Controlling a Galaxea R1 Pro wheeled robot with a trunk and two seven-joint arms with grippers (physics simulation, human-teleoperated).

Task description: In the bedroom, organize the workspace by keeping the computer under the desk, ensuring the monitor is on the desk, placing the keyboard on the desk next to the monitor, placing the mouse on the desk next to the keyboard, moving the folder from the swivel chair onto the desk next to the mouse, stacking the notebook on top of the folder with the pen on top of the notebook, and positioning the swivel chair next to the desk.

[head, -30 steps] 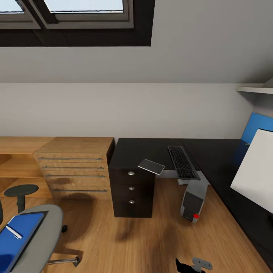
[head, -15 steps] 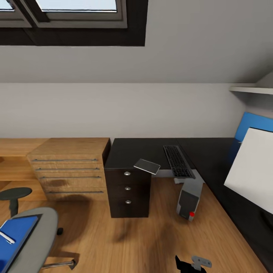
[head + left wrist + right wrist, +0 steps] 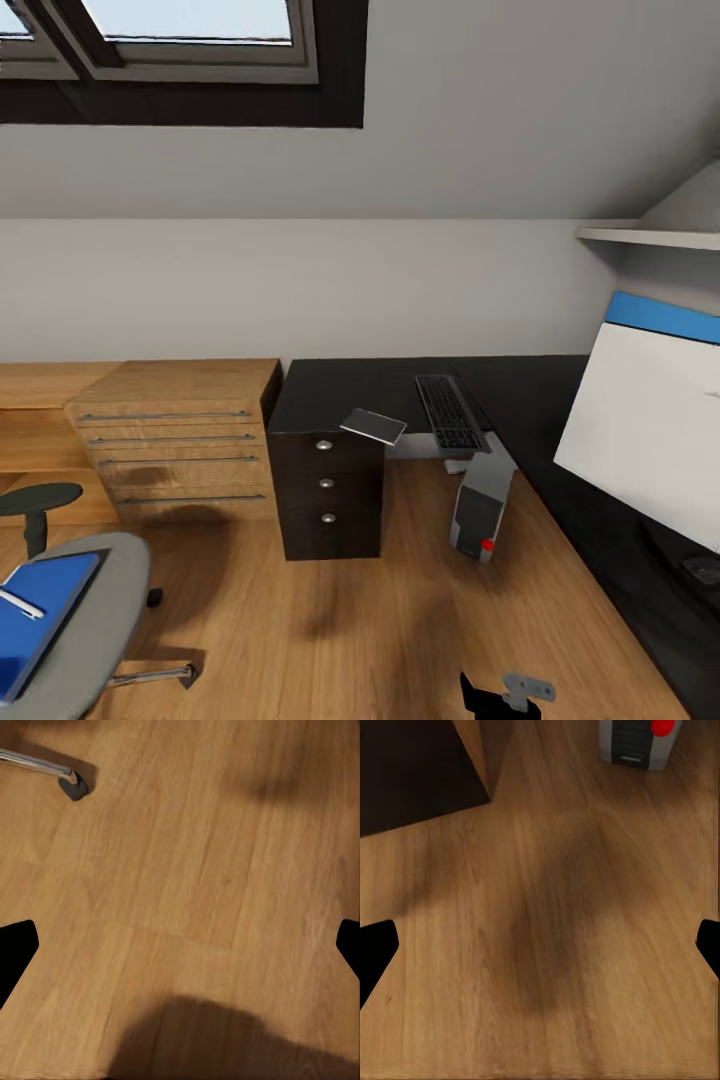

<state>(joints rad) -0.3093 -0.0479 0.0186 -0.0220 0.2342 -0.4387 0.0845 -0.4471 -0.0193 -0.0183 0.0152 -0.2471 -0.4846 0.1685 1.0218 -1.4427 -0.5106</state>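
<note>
A bedroom corner is seen from the head camera. A black desk [image 3: 330,385] runs along the far wall and turns down the right side. A keyboard [image 3: 448,411] lies on it, with a small grey pad [image 3: 373,426] just to its left, overhanging the desk's front edge above a black drawer unit [image 3: 328,492]. A white monitor [image 3: 645,440] with a blue panel behind it stands on the desk at the right. A grey computer [image 3: 480,500] with a red button stands tilted on the wooden floor [image 3: 380,620], partly under the desk. A wooden chest [image 3: 170,435] is set left of the drawer unit.

At lower left, a grey chair [image 3: 85,625] is seen, with a blue folder [image 3: 40,615] on its seat and a white pen [image 3: 20,603] lying on top of the folder.

In both wrist views, the left gripper [image 3: 180,952] and right gripper [image 3: 540,952] are shown with fingertips spread wide at opposite edges, nothing held, and bare floor between them. The computer's base is seen in the right wrist view.
</note>
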